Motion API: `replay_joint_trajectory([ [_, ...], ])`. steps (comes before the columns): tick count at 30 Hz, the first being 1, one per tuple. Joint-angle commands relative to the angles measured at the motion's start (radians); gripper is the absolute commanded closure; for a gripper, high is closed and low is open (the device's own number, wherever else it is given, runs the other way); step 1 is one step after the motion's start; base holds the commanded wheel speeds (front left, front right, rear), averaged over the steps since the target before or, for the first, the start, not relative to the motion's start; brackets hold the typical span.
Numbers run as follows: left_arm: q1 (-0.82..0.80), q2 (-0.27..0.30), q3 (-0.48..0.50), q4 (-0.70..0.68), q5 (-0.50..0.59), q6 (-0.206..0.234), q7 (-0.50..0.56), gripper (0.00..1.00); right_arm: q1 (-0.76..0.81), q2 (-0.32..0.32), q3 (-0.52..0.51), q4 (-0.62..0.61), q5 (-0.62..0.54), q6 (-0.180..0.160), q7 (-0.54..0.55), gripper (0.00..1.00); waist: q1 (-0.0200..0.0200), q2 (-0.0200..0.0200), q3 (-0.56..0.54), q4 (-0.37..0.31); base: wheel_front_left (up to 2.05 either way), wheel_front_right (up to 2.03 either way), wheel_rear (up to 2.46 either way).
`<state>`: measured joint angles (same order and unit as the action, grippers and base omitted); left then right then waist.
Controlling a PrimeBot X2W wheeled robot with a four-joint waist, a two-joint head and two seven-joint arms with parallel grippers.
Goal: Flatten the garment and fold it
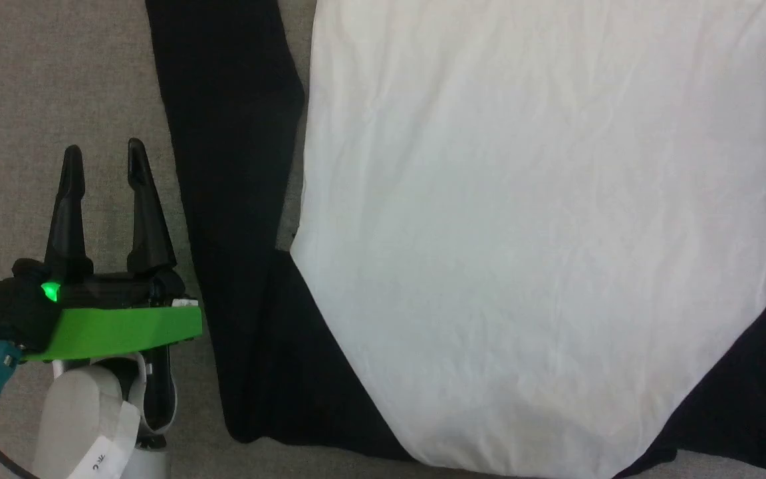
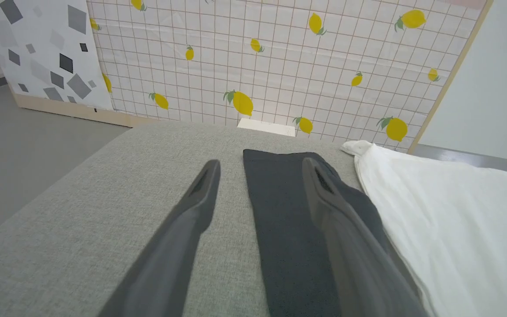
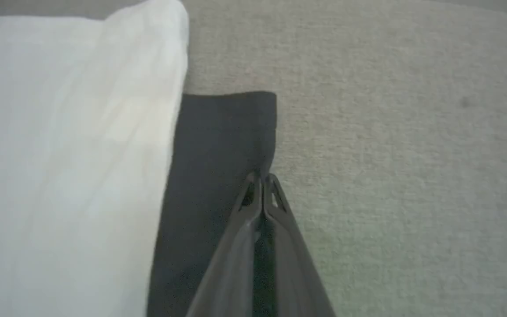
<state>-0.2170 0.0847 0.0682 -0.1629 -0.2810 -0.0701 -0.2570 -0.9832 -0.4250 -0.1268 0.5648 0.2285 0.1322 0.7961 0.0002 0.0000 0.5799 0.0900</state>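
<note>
The garment (image 1: 542,233) lies spread flat on the grey surface, white body in the middle and black sleeves down both sides. Its left black sleeve (image 1: 223,166) runs straight alongside the body. My left gripper (image 1: 104,156) stands open over bare surface just left of that sleeve, holding nothing. The left wrist view has its fingers (image 2: 261,165) straddling the sleeve's (image 2: 280,198) left edge, beside the white body (image 2: 456,220). My right gripper (image 3: 262,177) is shut on the outer edge of the other black sleeve (image 3: 218,141), which puckers at the tips, next to the white body (image 3: 68,154).
The grey fabric surface (image 1: 57,80) extends left of the garment. Beyond its far edge stands a lemon-patterned panel (image 2: 280,66) with a small white box (image 2: 264,127) at its foot. Grey floor (image 2: 16,132) lies off the left edge.
</note>
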Motion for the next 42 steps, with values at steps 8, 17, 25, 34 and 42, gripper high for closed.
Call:
replay_joint_trajectory([
  [8,0.021,-0.022,0.027,0.019,0.018,-0.016,-0.005,0.0,0.146,-0.071,-0.229,-0.016,0.041,-0.002,-0.09,1.0,-0.0002,0.0,-0.16,-0.047,0.0,0.0,0.0],
  [17,0.089,-0.031,0.054,0.018,0.015,-0.017,-0.005,0.0,0.344,-0.155,-0.457,-0.061,0.032,-0.002,-0.137,1.0,-0.0002,0.0,-0.273,-0.097,0.0,0.0,0.0],
  [25,0.123,-0.033,0.067,0.011,0.008,-0.014,-0.005,0.0,0.422,-0.178,-0.533,-0.125,-0.004,-0.002,-0.138,1.0,-0.0002,0.0,-0.314,-0.117,0.0,0.0,0.0],
  [34,0.149,-0.034,0.053,0.023,-0.012,-0.006,-0.005,0.0,0.522,-0.172,-0.349,-0.273,0.114,-0.002,-0.162,1.0,-0.0002,0.0,-0.373,-0.103,0.0,0.0,0.0],
  [42,0.195,-0.034,0.05,0.027,-0.016,0.002,-0.005,0.0,0.618,-0.136,-0.049,-0.521,0.235,-0.002,-0.198,1.0,-0.0002,0.0,-0.433,-0.093,0.0,0.0,0.0],
])
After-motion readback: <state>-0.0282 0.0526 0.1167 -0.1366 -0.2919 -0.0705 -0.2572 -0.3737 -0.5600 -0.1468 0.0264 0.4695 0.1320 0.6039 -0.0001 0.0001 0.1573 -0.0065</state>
